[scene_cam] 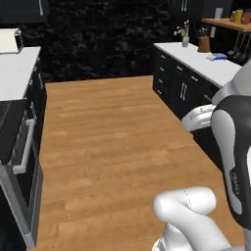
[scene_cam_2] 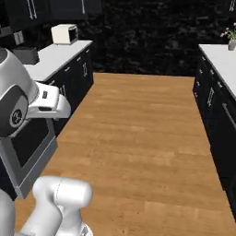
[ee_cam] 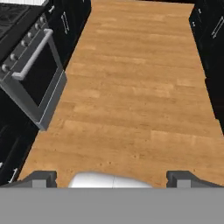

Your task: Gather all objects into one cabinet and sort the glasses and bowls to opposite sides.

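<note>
1. While the base faces the wooden floor [ee_cam: 131,87] between oven [ee_cam: 35,74] and far right table [scene_cam: 201,59], we find the end effector [ee_cam: 112,177] released, jaws wide, grasping nothing.
2. Cups and bowl: location unconfirmed. We judge them light, rigid; grip at rims.

Kitchen aisle with counters on both sides

A wooden plank floor [scene_cam: 112,142] is running down the middle between dark low cabinets. On the left, an oven [ee_cam: 33,78] with a pale bar handle is standing under a white counter [scene_cam_2: 57,57], and a white microwave [scene_cam_2: 64,33] is sitting at that counter's far end. On the right, another white counter [scene_cam: 196,61] is carrying a small vase of flowers [scene_cam: 184,33], a brown knife block [scene_cam: 203,43] and something blue [scene_cam: 217,57] lying flat. A wooden shelf [scene_cam: 228,22] above is holding a few jars.
</note>
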Robot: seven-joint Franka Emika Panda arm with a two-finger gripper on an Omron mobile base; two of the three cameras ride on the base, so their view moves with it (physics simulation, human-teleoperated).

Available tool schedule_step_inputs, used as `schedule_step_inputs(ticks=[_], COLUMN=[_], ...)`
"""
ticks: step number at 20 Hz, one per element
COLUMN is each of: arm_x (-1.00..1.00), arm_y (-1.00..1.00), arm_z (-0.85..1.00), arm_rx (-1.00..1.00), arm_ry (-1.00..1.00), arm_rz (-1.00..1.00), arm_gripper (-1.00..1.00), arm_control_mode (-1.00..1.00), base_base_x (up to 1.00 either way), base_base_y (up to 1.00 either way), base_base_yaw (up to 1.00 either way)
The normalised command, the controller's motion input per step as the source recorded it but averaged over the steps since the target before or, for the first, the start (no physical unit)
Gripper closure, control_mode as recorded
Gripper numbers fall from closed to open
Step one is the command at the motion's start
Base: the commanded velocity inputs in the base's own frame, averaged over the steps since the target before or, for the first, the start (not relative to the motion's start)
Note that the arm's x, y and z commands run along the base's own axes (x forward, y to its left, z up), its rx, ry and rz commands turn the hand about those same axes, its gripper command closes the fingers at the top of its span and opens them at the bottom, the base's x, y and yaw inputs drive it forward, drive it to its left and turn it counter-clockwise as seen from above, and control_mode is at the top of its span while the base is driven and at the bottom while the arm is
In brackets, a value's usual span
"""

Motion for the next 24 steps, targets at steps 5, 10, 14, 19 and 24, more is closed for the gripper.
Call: schedule_step_inputs(ticks=[5,10,14,19,24], arm_x=[0.0,0.0,0.0,0.0,0.0], arm_y=[0.0,0.0,0.0,0.0,0.0], arm_z=[0.0,0.0,0.0,0.0,0.0], arm_rx=[0.0,0.0,0.0,0.0,0.0], arm_ry=[0.0,0.0,0.0,0.0,0.0], arm_rz=[0.0,0.0,0.0,0.0,0.0], arm_gripper=[-1.0,-1.0,-1.0,-1.0,-1.0], arm_control_mode=[1.0,1.0,1.0,1.0,1.0], base_base_x=[0.55,0.23,1.0,1.0,1.0], base_base_y=[0.23,0.0,0.11,0.01,0.0], base_base_yaw=[-0.54,-0.13,0.06,0.13,0.1])
